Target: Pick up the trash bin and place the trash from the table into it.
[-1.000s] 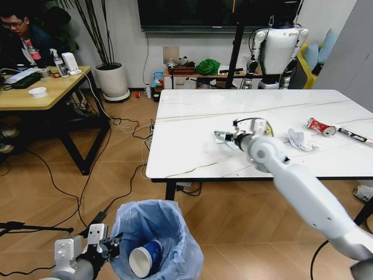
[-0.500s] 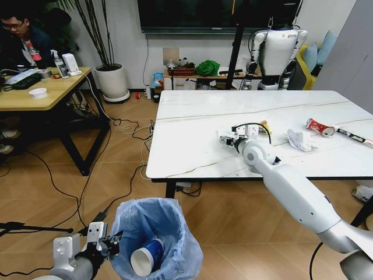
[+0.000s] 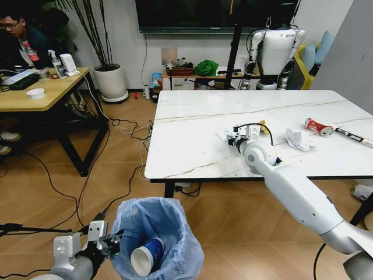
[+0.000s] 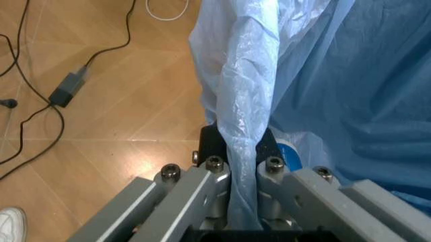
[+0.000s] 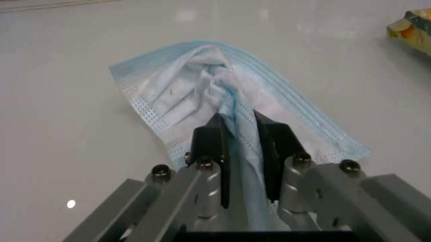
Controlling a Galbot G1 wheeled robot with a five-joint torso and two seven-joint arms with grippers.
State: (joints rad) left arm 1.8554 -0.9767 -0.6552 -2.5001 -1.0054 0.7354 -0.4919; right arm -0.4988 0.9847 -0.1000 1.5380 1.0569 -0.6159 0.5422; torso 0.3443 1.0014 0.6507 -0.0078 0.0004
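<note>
1. The counter [image 3: 192, 146] has a broad bare stretch toward its near-left edge; wooden floor lies open between that edge and the trash bin [image 3: 156, 233].
2. Farther right on the counter lie a crumpled tissue [image 3: 294, 139], a crushed red can [image 3: 317, 126] and a dark stick wrapper [image 3: 352, 135].
3. The bin's blue liner holds a paper cup [image 3: 147, 256]; the left pincer [image 4: 237, 169] is clenched on the liner's rim.
4. The right pincer [image 5: 237, 138] is closing on a pale-blue face mask [image 5: 202, 85] lying flat on the counter.

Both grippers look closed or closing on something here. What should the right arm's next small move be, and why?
Probably finish closing, then lift straight up: the right gripper is still closing on the crumpled light-blue face mask lying on the white marble table, while the left gripper holds the blue-bag-lined trash bin by its rim.
</note>
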